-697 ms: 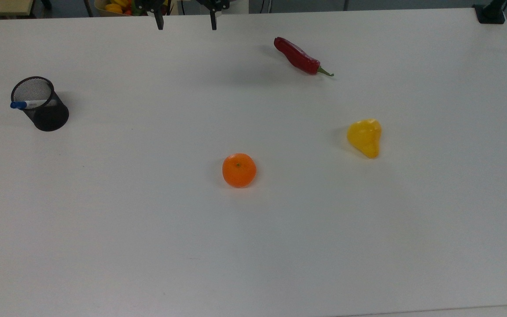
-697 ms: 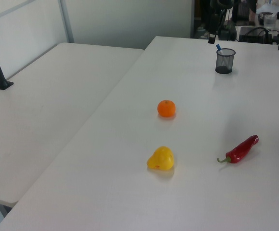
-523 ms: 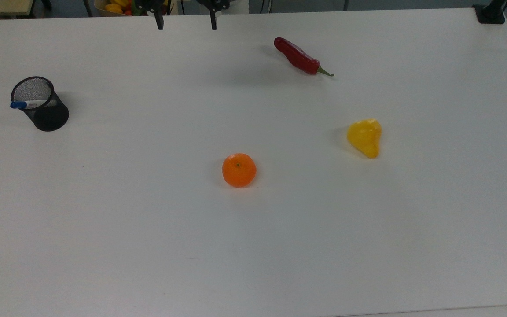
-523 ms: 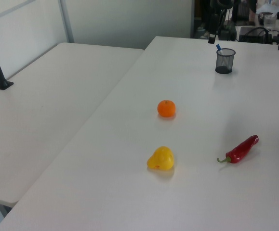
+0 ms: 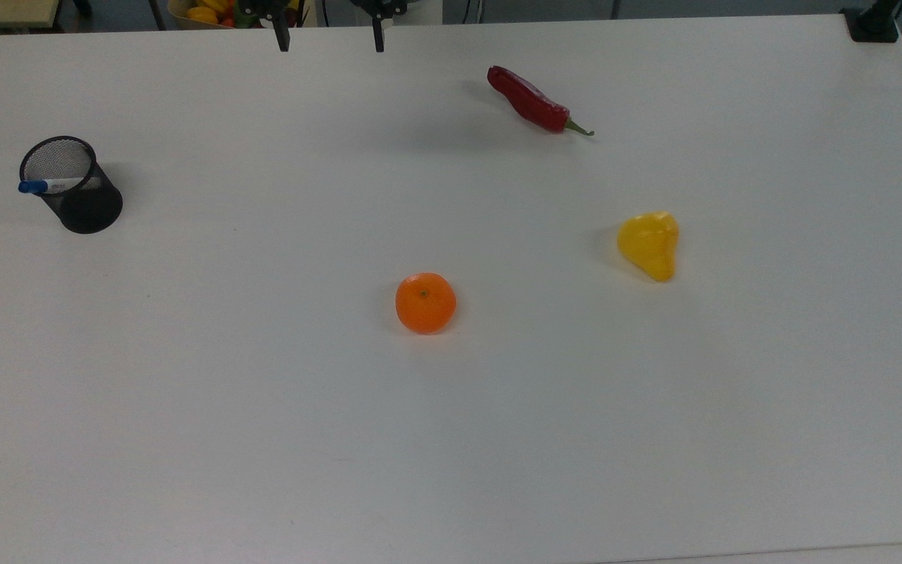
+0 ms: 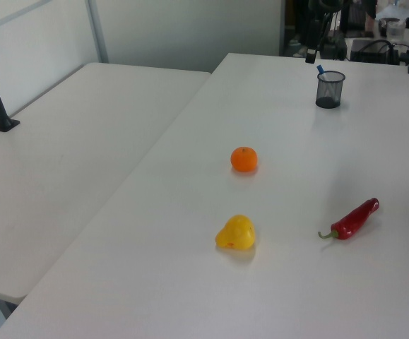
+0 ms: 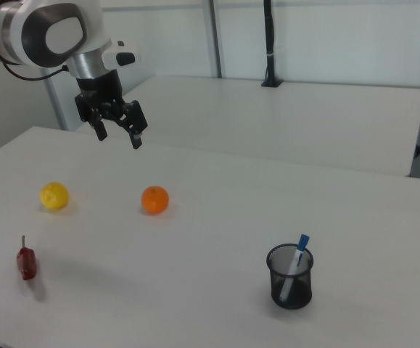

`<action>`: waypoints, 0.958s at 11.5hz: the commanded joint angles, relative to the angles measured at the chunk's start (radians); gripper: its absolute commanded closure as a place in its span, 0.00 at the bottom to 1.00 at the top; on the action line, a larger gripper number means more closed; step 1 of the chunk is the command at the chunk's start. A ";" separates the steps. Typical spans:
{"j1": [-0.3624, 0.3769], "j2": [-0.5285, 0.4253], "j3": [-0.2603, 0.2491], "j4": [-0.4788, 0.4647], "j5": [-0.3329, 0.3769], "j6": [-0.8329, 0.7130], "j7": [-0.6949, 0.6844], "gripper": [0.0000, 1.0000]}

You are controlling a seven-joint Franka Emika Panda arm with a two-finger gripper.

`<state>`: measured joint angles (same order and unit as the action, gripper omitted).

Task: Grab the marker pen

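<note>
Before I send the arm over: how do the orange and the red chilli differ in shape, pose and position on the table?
The orange is round and sits stem-up near the middle of the table; the red chilli is long and slim, lying flat on a slant with its green stem toward the top view's right. The chilli lies nearer the far edge in the top view, the orange closer to the centre. Both rest loose on the bare white top, apart from everything else and away from the tool.

marker pen (image 5: pixel 48 186) in mesh cup (image 5: pixel 75 188), claw (image 5: pixel 330 39) spread
</note>
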<state>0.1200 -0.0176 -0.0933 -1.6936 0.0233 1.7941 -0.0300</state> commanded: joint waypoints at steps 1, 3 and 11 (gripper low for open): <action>0.012 -0.013 -0.013 -0.012 0.017 -0.001 -0.002 0.00; 0.017 -0.010 -0.013 -0.012 0.010 0.001 -0.002 0.00; -0.014 -0.012 -0.037 -0.018 0.000 0.002 -0.002 0.00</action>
<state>0.1192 -0.0138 -0.0989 -1.7045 0.0225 1.7939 -0.0301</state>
